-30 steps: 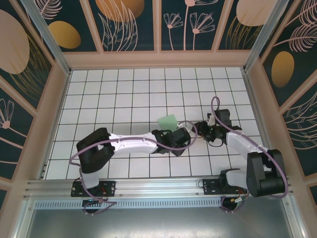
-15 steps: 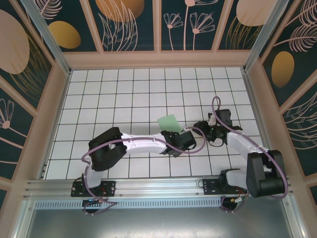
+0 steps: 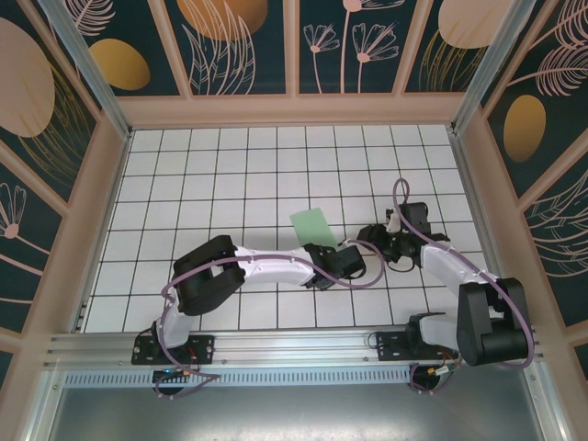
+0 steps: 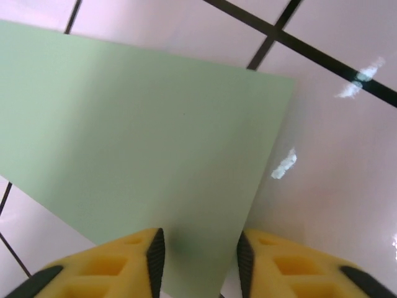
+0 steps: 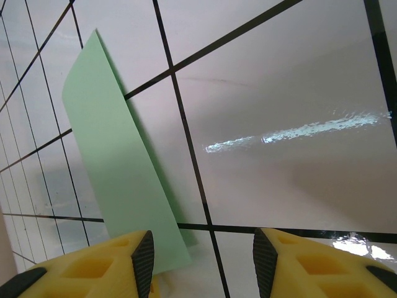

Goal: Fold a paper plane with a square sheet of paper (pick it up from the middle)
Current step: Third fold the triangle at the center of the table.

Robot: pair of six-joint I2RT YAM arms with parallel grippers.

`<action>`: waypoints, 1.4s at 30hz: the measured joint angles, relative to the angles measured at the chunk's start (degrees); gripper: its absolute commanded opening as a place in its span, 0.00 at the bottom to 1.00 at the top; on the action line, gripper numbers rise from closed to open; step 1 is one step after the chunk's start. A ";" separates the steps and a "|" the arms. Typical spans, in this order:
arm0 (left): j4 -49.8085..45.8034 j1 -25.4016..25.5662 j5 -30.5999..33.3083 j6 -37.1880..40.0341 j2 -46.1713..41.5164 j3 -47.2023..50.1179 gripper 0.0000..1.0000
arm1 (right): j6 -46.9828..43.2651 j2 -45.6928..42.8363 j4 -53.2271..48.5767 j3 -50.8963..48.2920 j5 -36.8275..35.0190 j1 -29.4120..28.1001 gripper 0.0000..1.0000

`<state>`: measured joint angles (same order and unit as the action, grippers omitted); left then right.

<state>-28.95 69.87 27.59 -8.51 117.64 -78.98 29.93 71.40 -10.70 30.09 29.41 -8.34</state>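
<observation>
Mint paper (image 3: 311, 225) x1, poss. folded; L end effector (image 4: 200, 248), R end effector (image 5: 201, 245) apart.

White gridded counter (image 3: 230, 165), glossy with glare; dark floral wall panels (image 3: 239, 46) in pale wood frames (image 3: 292, 46); metal rail (image 3: 294, 344) at near edge.

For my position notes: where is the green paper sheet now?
In the top view, the square sheet of paper lies near the middle of the gridded table, just beyond the left gripper and left of the right gripper.
</observation>
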 measured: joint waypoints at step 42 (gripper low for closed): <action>27.98 -5.16 -24.11 -6.78 -15.45 22.12 0.00 | 2.21 19.04 6.43 9.42 8.87 -7.45 0.38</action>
<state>-0.97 64.71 3.49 -15.29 102.19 -56.86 32.14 90.43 -4.27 39.51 38.28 -15.79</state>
